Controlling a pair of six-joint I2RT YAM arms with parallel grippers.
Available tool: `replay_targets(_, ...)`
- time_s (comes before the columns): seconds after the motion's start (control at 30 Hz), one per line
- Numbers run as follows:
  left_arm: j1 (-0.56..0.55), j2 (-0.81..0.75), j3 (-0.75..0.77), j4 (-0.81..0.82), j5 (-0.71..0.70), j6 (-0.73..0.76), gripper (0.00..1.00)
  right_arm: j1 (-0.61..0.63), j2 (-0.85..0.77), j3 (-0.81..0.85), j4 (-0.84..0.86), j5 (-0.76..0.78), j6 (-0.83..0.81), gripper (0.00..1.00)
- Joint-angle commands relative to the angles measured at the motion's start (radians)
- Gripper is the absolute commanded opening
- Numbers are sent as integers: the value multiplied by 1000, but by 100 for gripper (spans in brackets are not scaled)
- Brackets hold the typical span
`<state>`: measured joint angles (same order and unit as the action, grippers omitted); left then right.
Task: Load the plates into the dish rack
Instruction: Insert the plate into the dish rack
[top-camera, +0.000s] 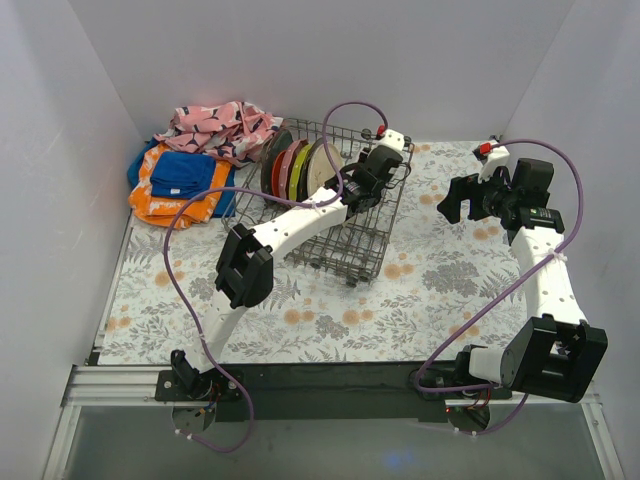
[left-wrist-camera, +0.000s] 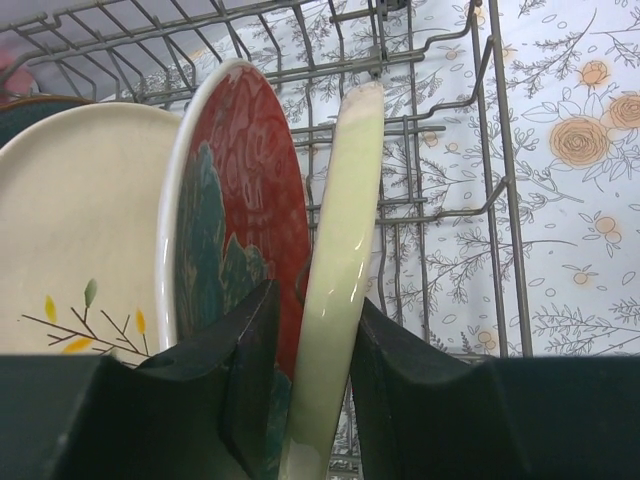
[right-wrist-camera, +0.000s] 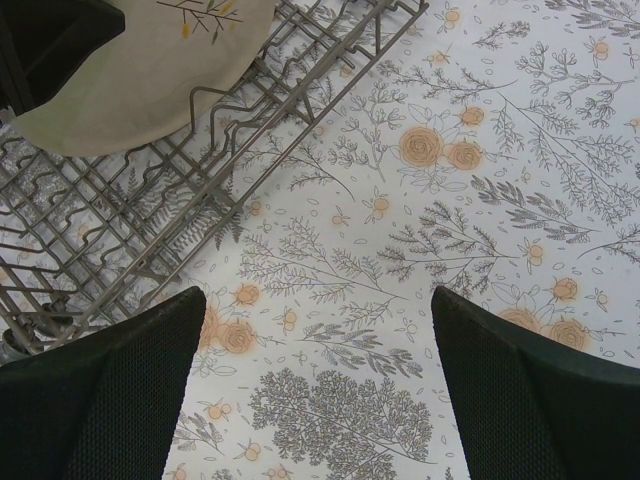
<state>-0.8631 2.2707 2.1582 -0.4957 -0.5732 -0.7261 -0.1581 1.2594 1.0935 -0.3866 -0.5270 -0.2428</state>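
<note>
Lime-green plate (left-wrist-camera: 345, 230), edge-on between the left gripper's opening fingers, stood in the dish rack (top-camera: 352, 243) beside the red plate (left-wrist-camera: 260, 200), so releasing it seemed under way, while the right gripper (right-wrist-camera: 315, 300) hovered spread wide.

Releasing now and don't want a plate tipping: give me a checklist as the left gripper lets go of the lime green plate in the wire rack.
1. Left gripper opening around lime green round ceramic plate: ok.
2. Plate standing inside dark grey wire dish rack: ok.
3. Lower rim seated in the rack: cannot tell, hidden by the gripper.
4. Clearance from red plate with teal flower: cannot tell.
5. Right gripper open, clear of the rack: ok.
</note>
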Motion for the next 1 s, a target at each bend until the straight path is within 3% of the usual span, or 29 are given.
replay_targets(0.0, 3, -45, 54, 19, -60, -4, 31, -9, -2, -3, 35, -11, -9, 98)
replay_targets(0.97, 1, -71, 71, 52, -223, -2, 34, -14, -8, -6, 37, -14, -9, 98)
